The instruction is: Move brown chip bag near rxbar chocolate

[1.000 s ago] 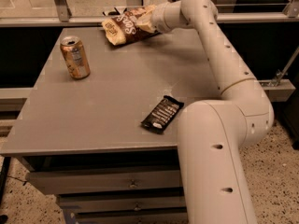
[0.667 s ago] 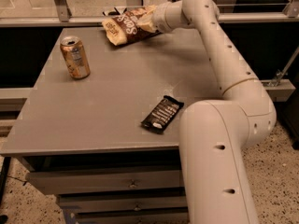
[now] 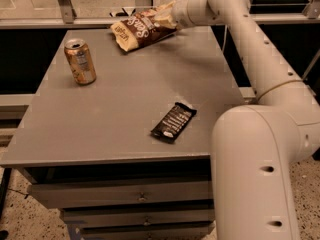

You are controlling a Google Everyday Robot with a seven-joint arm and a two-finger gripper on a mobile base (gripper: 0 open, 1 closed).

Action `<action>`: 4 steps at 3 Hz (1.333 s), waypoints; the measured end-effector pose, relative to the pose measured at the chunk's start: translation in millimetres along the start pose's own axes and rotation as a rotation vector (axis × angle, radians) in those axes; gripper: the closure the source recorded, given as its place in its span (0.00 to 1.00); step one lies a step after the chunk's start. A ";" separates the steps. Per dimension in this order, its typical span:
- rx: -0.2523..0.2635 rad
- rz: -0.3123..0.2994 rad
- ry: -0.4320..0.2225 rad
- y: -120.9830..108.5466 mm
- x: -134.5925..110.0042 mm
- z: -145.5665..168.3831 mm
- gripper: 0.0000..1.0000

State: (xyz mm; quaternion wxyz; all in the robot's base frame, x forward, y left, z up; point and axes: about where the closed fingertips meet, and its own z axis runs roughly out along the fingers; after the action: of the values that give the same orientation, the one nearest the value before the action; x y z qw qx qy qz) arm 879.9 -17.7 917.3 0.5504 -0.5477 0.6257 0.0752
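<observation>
The white gripper (image 3: 169, 18) hung shut by the crinkly brown chip bag (image 3: 139, 29) at the grey table's (image 3: 115, 109) far edge. The flat dark-wrapped rxbar chocolate (image 3: 173, 122) lay well apart.

Gripper (image 3: 169, 17) at the far edge of the table (image 3: 125, 94), tip lost against the right end of the brown chip bag (image 3: 141, 29), rxbar chocolate (image 3: 173, 122) print too small to read, soda can (image 3: 80, 62) label illegible, robot arm (image 3: 257, 184) cut off by the lower and right edges.
</observation>
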 end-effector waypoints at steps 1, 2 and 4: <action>-0.002 0.001 0.020 7.7 -4.4 -31.4 1.00; 0.004 0.013 0.058 19.2 5.1 -48.3 0.82; 0.106 0.109 0.057 8.9 35.8 -38.8 0.36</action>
State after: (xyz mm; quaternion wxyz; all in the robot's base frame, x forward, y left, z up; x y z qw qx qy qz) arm 856.9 -62.9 900.0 0.5558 -0.4848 0.6730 0.0564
